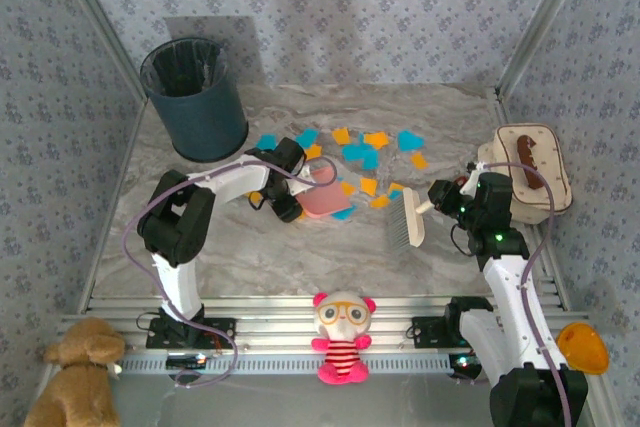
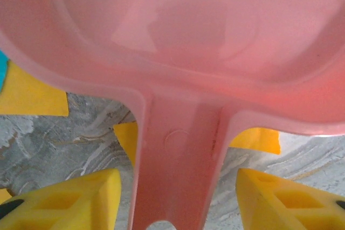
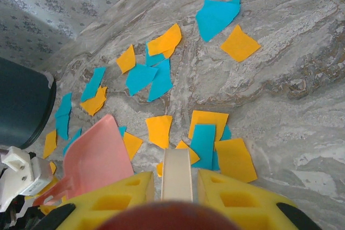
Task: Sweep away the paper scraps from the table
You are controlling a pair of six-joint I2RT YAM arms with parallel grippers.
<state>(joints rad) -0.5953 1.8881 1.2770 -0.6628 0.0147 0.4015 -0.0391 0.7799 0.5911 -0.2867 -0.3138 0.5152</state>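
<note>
Top external: paper scraps (image 1: 358,153) litter table (image 1: 300,259) between floral walls (image 1: 350,7).

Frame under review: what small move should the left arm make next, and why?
Probably close the left gripper on the pink dustpan handle. The handle sits between the yellow fingers with a gap on each side, so it is not gripped yet. The right gripper is shut on the brush, and paper scraps lie around the pan.
</note>
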